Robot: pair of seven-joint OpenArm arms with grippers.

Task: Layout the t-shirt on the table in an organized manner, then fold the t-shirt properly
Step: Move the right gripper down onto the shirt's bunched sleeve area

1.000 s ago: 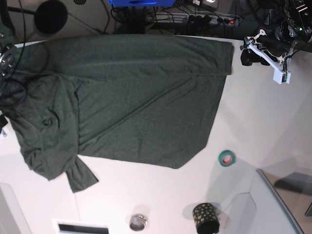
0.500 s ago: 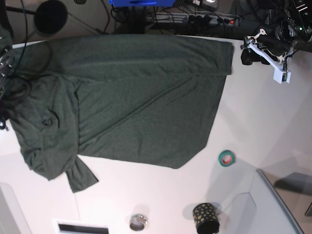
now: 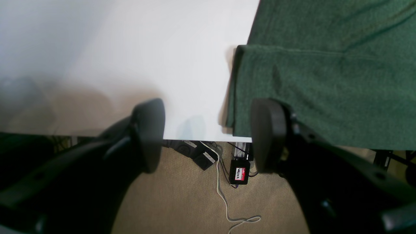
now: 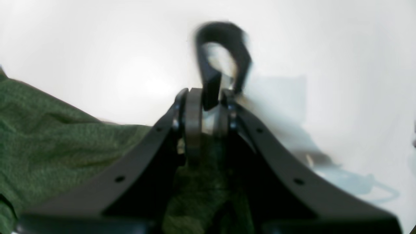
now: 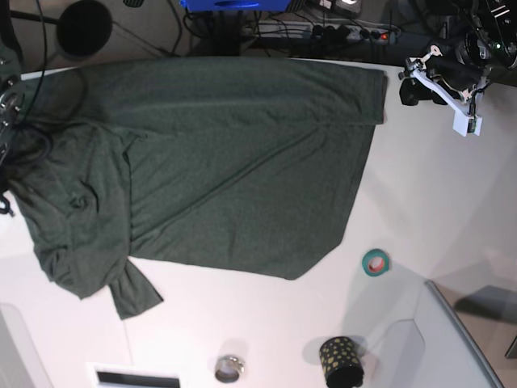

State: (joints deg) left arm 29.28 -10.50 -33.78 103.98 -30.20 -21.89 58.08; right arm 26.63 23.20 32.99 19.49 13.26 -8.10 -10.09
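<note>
The dark green t-shirt lies spread over the white table, bunched and folded over at its left end. My right gripper sits at that bunched left end. Its fingers are nearly together, and green fabric rises between them. In the base view the right arm shows, at the left edge. My left gripper hangs open over the table's far edge, just beside the shirt's folded corner and not touching it. In the base view this left gripper is at the top right.
A teal tape roll, a black dotted cup and a small metal ring lie near the front. A grey bin fills the front right corner. A blurred black loop shows beyond the right gripper. Cables run on the floor.
The right gripper's jaws have closed down onto the shirt's bunched left end, and the fabric there shifted slightly. The left arm and the rest of the shirt have not moved.
</note>
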